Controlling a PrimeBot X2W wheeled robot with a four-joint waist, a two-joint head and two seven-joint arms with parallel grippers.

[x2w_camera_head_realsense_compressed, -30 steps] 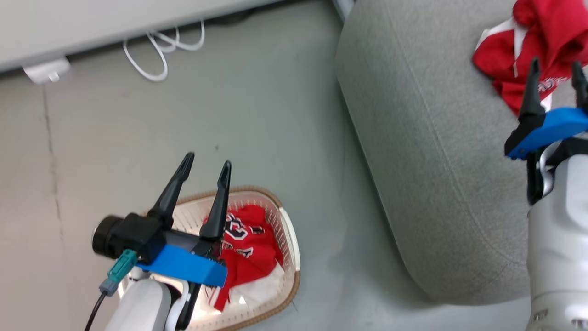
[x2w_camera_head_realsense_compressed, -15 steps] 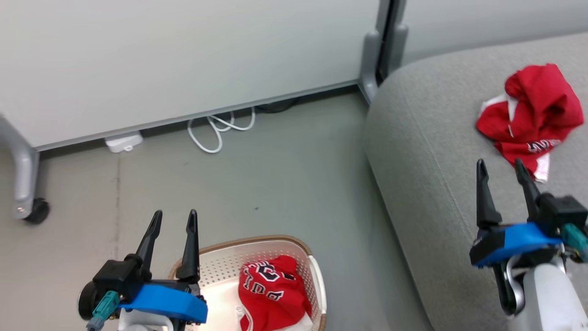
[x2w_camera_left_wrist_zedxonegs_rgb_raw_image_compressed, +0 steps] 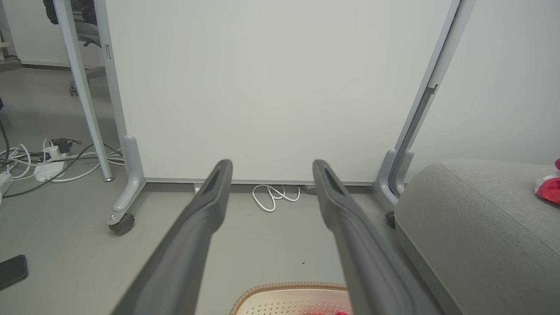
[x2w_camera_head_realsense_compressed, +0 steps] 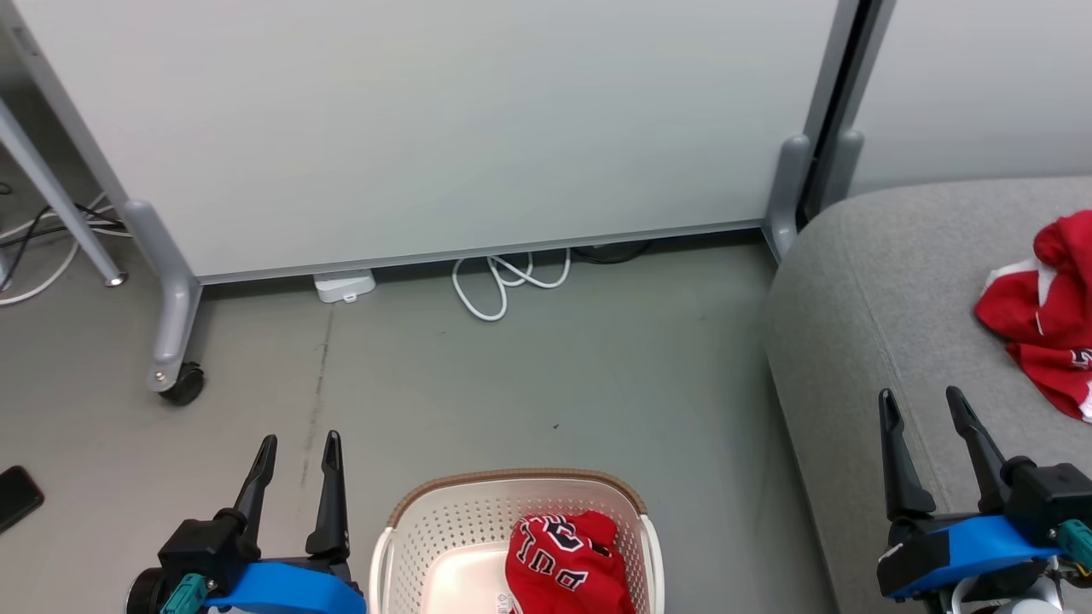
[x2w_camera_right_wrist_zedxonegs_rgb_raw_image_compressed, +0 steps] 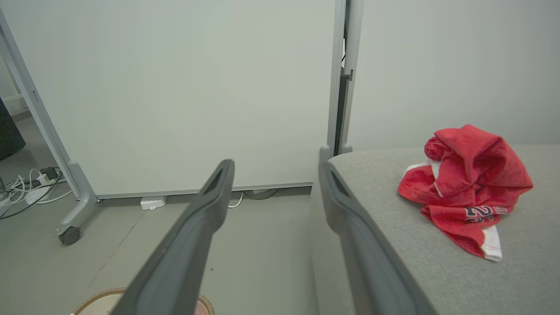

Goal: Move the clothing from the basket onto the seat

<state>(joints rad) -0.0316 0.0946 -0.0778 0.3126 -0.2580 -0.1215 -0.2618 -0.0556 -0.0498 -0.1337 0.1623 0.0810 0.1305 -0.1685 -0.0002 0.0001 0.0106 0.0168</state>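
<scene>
Since a second ago your head camera is looking higher, and both grippers are now standing clear of the clothes. You are holding the left gripper (x2w_camera_head_realsense_compressed: 300, 439) spread and empty just left of the basket (x2w_camera_head_realsense_compressed: 444, 522), where one red garment (x2w_camera_head_realsense_compressed: 567, 563) is lying against its right wall. Your right gripper (x2w_camera_head_realsense_compressed: 920, 394), also spread and empty, is hovering at the edge of the seat (x2w_camera_head_realsense_compressed: 887, 281); the second garment (x2w_camera_head_realsense_compressed: 1036, 324) is lying further right on the seat, apart from the fingers.

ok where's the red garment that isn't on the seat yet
Head view, bottom centre: the red garment is bunched in the right half of the basket on the floor, left of the seat.
</scene>
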